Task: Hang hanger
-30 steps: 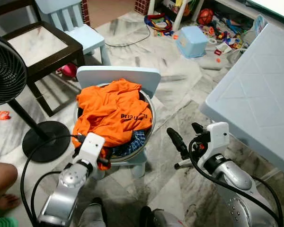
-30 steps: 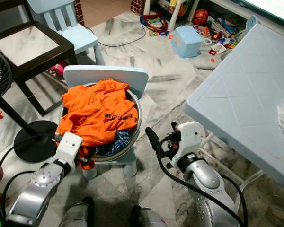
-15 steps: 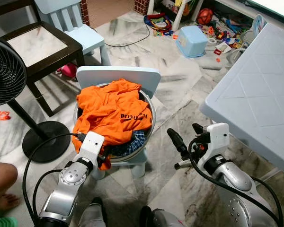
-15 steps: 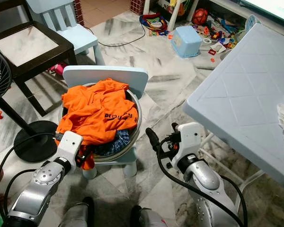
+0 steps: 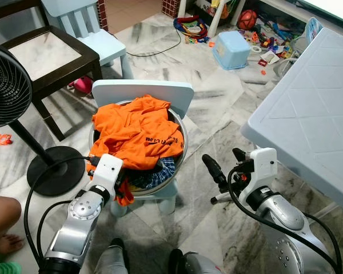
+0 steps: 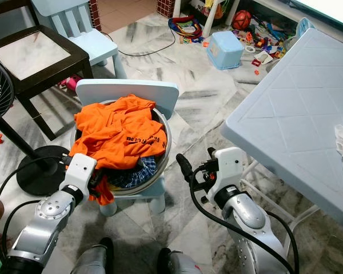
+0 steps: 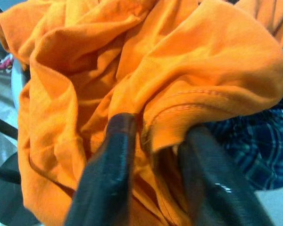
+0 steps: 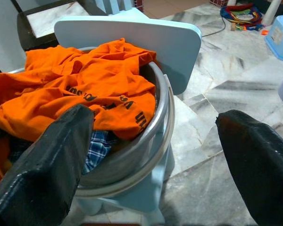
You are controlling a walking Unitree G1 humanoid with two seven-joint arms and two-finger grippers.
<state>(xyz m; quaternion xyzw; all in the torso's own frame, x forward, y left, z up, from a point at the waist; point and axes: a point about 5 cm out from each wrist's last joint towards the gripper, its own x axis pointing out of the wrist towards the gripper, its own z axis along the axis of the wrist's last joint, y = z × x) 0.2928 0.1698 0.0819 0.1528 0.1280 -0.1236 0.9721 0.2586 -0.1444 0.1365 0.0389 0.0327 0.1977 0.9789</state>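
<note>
An orange shirt is heaped over blue checked cloth in a metal basin. The basin stands on a small light-blue chair. My left gripper is at the basin's near left edge, shut on a fold of the orange shirt, which bulges between the two black fingers. My right gripper hangs open over the floor to the right of the chair, with nothing between its fingers.
A standing fan and its round base are on the left, with a dark chair behind. A large pale-blue table fills the right. A person's knee is at the lower left. Toys litter the far floor.
My left gripper has shifted slightly left and back along the basin's edge, and the orange shirt has tugged with it. The right arm has barely moved.
</note>
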